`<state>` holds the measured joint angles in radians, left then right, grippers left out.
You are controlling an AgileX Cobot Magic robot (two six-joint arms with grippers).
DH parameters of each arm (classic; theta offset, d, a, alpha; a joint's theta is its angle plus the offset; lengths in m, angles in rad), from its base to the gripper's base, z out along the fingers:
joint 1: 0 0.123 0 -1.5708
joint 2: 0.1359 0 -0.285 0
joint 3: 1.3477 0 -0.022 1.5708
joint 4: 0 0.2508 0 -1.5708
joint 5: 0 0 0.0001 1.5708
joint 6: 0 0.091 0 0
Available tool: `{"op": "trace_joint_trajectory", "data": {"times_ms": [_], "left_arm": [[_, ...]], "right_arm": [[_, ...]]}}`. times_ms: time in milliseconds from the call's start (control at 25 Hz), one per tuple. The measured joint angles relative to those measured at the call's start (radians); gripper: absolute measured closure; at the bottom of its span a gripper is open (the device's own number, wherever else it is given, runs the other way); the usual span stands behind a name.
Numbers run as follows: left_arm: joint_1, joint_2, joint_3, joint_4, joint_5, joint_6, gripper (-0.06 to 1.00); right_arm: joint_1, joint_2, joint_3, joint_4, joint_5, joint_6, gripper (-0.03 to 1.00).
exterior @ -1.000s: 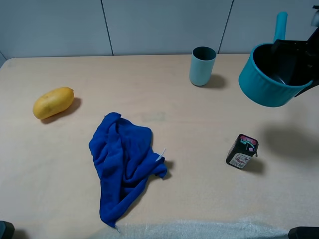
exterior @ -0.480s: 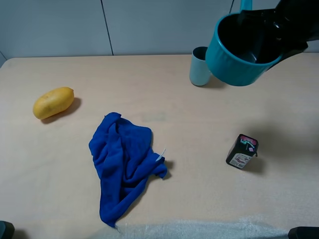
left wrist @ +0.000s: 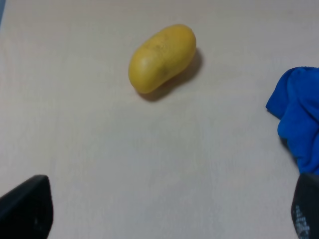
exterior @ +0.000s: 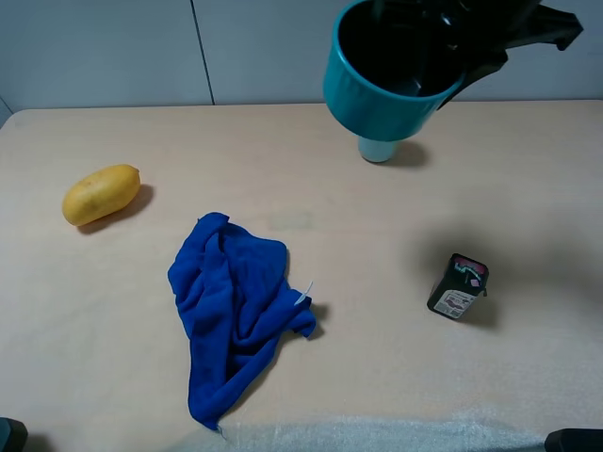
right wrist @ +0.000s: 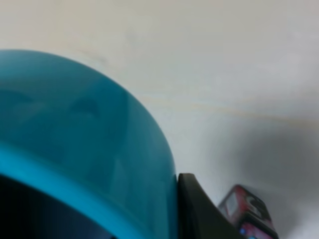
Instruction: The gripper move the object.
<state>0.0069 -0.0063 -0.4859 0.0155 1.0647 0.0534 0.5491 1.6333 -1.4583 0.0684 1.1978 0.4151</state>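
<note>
My right gripper [exterior: 450, 45] is shut on the rim of the teal saucepan [exterior: 382, 89] and holds it high above the table's back, its dark inside facing the exterior camera. Its handle is hidden. In the right wrist view the pan's teal wall [right wrist: 75, 144] fills the lower left, with one black finger [right wrist: 199, 211] against it. My left gripper [left wrist: 164, 214] is open and empty over the table's left side, near a yellow mango [left wrist: 162, 57].
The teal cup [exterior: 380, 149] stands at the back, mostly hidden behind the raised pan. The mango [exterior: 101, 194] lies at the left, a crumpled blue cloth [exterior: 231, 306] in the middle, and a small dark box [exterior: 458, 287] at the right. A white towel [exterior: 377, 435] lies along the front edge.
My right gripper has carried the saucepan up and to the left, from the right edge to in front of the teal cup. Nothing else has moved.
</note>
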Motion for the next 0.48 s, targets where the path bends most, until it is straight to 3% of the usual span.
{"op": "trace_joint_trajectory", "data": {"times_ms": [480], "left_arm": [[0.000,0.000,0.000,0.000,0.000,0.000,-0.02]], "right_arm": [[0.145,0.224,-0.252,-0.008,0.019,0.003,0.96]]}}
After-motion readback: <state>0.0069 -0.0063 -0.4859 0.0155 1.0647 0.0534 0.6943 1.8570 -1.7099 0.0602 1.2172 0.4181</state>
